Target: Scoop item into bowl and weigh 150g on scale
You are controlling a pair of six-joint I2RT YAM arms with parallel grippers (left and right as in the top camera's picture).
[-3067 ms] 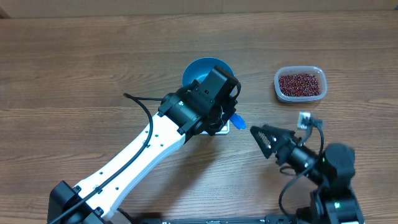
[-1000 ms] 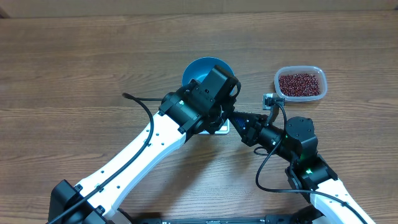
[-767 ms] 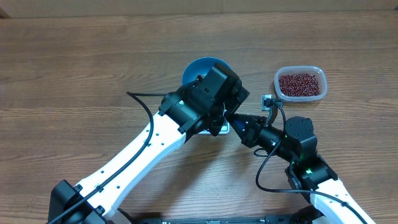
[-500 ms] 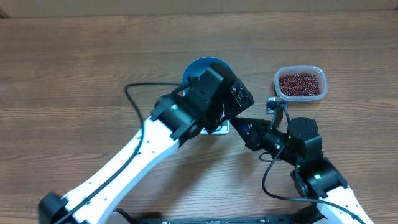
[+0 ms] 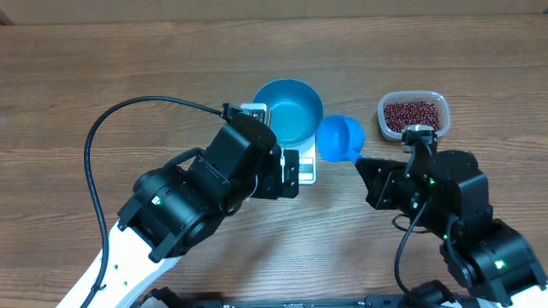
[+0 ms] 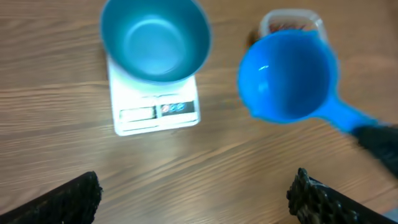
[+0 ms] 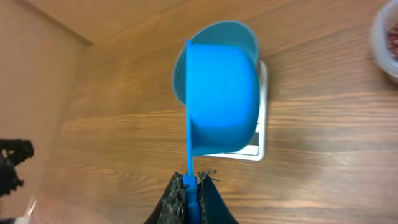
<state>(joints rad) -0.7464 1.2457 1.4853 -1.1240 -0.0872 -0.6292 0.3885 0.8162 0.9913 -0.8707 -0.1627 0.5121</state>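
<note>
Left wrist cam, L to R: left gripper (image 6: 196,198) wide open over bare table (image 6: 205,162), one fingertip in each bottom corner. Bowl (image 6: 155,37) sits on the scale (image 6: 155,115), inside plain blue. The scale's display and two buttons face this cam; the other views show little of them. Right of that is the scoop (image 6: 289,74), cup tipped on its side, hiding most of the tub (image 6: 292,12).

Overhead: left arm covers most of the scale. Scoop sits between bowl and tub, just beside the bowl rim. Only this view shows the full heap of beans (image 5: 414,116), in the tub at far right. Right gripper (image 5: 368,167) is at the scoop's handle end.

Right wrist cam: confirms the grip, jaws clamped shut on the scoop handle. Scoop is seen edge-on, in front of bowl and scale. Tub is a sliver at the right edge.
</note>
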